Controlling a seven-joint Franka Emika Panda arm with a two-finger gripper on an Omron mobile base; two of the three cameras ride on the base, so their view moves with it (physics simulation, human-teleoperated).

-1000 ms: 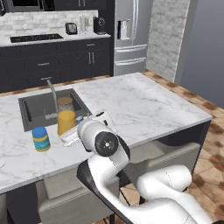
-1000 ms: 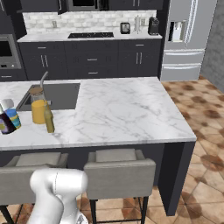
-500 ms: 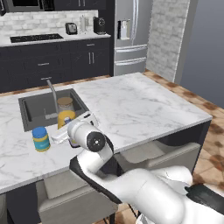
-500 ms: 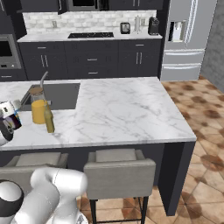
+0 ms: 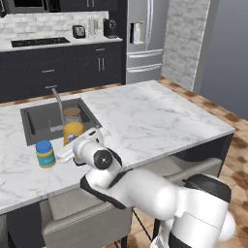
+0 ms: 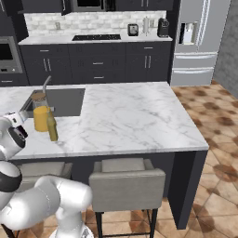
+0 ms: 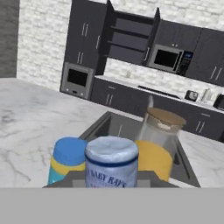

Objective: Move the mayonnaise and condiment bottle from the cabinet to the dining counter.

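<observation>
My gripper (image 7: 111, 180) is shut on the condiment bottle (image 7: 111, 162), which in the hand view shows a pale top and a white label with blue lettering. Whether the bottle rests on the marble I cannot tell. Just left of it stands the mayonnaise (image 7: 68, 159), with its blue lid and yellow body. In the left base view the mayonnaise (image 5: 45, 153) stands on the dining counter (image 5: 160, 116) near its front edge, and my gripper (image 5: 67, 151) is just to its right. From the right base my gripper (image 6: 17, 118) hovers over the dining counter (image 6: 130, 116). The cabinet (image 7: 129, 41) stands open far behind.
A tan-lidded jug with yellow contents stands at the inset sink (image 5: 43, 121), just behind my hand. An olive bottle (image 6: 52, 129) stands beside the jug. Grey stools (image 6: 126, 179) are tucked under the counter's near edge. A fridge (image 5: 143, 38) stands at the back.
My hand has stayed beside the mayonnaise with the bottle in it. The arm's elbow has swung higher and to the left behind it.
</observation>
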